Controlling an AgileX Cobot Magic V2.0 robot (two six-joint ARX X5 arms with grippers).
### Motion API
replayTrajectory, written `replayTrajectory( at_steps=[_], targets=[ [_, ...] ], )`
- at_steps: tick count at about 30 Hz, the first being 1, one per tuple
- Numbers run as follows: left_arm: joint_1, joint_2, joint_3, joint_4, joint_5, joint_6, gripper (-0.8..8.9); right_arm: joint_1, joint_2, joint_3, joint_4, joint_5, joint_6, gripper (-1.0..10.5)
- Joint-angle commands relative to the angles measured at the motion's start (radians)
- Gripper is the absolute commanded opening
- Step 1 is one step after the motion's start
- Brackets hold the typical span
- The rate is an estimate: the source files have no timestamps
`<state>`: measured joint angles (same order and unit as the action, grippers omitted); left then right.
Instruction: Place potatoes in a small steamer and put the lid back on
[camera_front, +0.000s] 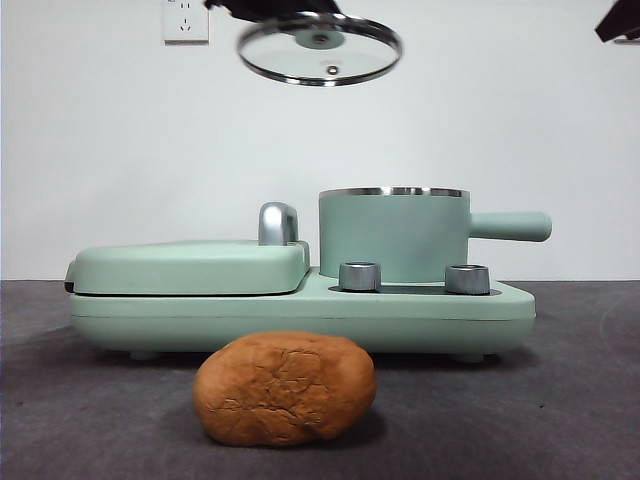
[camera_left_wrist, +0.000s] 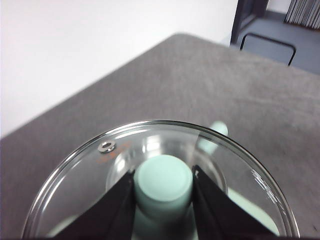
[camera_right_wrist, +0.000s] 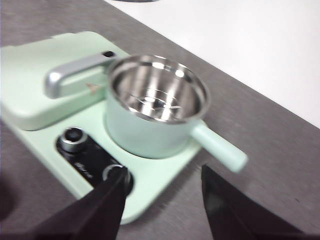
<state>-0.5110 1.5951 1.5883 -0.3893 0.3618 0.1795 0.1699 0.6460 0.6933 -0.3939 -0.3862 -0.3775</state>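
Observation:
An orange-brown potato (camera_front: 285, 388) with cracked skin lies on the grey table in front of the appliance. The small steamer (camera_front: 393, 233) (camera_right_wrist: 155, 112), a mint-green pot with a side handle, stands open on the right of the base; its steel inside holds only a rack. High above, left of the pot, the glass lid (camera_front: 320, 47) (camera_left_wrist: 160, 180) hangs tilted, with my left gripper (camera_left_wrist: 163, 186) shut on its mint-green knob. My right gripper (camera_right_wrist: 162, 197) is open above the appliance's front right corner, apart from the pot. A black tip (camera_front: 620, 22) shows at the top right corner.
The mint-green appliance base (camera_front: 300, 310) carries a flat hinged griddle (camera_front: 190, 265) with a chrome handle (camera_front: 277, 222) on the left and two steel dials (camera_front: 360, 276) in front of the pot. A white wall with a socket (camera_front: 186, 20) stands behind.

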Motion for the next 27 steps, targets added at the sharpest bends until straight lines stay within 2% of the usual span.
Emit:
replayTrajectory(
  at_steps=[1, 5, 10, 15, 17, 27],
  targets=[
    [0.008, -0.030, 0.023, -0.054, 0.000, 0.033, 0.12, 0.049, 0.014, 0.016, 0.004, 0.002, 0.010, 2.3],
    [0.027, -0.077, -0.009, -0.110, 0.000, 0.056, 0.12, 0.135, 0.053, 0.016, 0.004, 0.012, 0.010, 2.3],
    [0.055, -0.167, -0.106, -0.098, -0.002, 0.054, 0.13, 0.248, 0.145, 0.016, 0.005, 0.027, 0.006, 2.4],
    [0.087, -0.293, -0.248, -0.081, -0.052, 0.031, 0.12, 0.365, 0.258, 0.016, 0.011, 0.024, 0.002, 2.6],
    [0.105, -0.349, -0.312, -0.064, -0.060, 0.010, 0.12, 0.409, 0.301, 0.016, 0.018, 0.024, 0.003, 3.0],
    [0.188, -0.632, -0.602, -0.042, -0.060, -0.093, 0.12, 0.588, 0.528, 0.016, 0.135, 0.024, 0.004, 3.3]
  ],
)
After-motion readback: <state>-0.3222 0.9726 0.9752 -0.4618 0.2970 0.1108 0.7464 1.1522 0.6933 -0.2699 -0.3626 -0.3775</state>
